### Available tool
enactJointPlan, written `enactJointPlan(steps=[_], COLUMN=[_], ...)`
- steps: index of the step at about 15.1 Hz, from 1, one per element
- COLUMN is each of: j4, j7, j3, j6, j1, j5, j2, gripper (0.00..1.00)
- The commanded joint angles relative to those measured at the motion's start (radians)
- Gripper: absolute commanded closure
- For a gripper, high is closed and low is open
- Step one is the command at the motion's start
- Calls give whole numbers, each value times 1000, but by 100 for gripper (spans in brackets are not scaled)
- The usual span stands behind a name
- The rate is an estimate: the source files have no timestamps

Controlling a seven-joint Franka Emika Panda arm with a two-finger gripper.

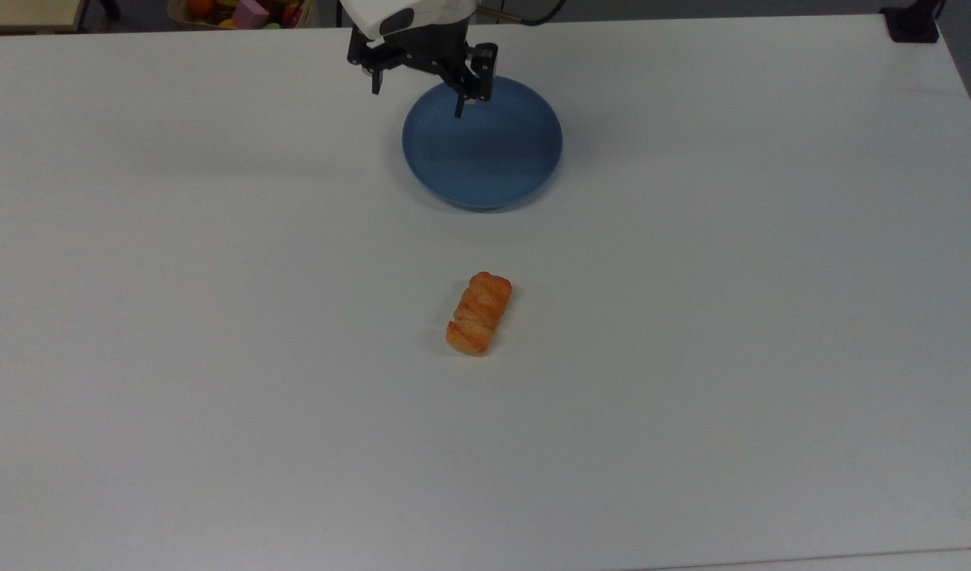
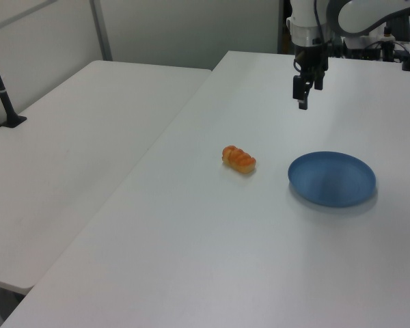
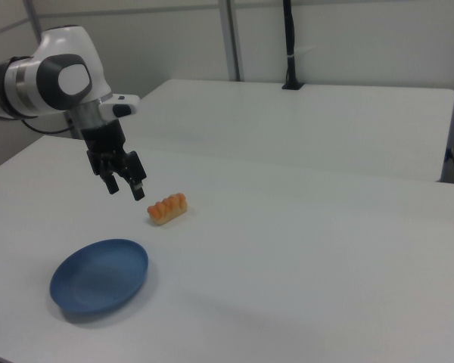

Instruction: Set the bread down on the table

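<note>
The bread (image 1: pixel 479 314) is a small oblong loaf, orange-brown with paler twisted ridges running across its top, its crust looking glossy and browner at the ends. It lies flat on the table (image 1: pixel 216 396), a broad white rectangular tabletop with a smooth matte surface, roughly midway between the tabletop's long edges and well away from every corner; in the top view its long axis runs nearly toward the far edge, tilted slightly to the top view's right. Between the bread and the far edge sits a round blue plate (image 1: pixel 525 170), shallow, with a low raised rim and a dull even finish, bare inside and apart from the bread. The gripper (image 1: pixel 416 99) hangs in the air over the far side of the plate's rim, near the tabletop's far edge; its black fingers (image 1: pixel 459 105) point downward and are spread apart with nothing between them. The bread is well apart from those fingers, on the other side of the plate from them in the top view. In the right view the gripper (image 3: pixel 125 185) appears above the tabletop to the right view's left of the bread (image 3: pixel 167 209), not touching it. The arm's white rounded housing (image 3: pixel 57 76) carries the black gripper.
</note>
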Motion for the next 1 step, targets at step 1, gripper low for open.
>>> enactJointPlan(steps=[1], j4=[-6], j7=[-47], j3=[-6], j6=[-29], j1=[0], j5=[23], j2=[-17], gripper=[0])
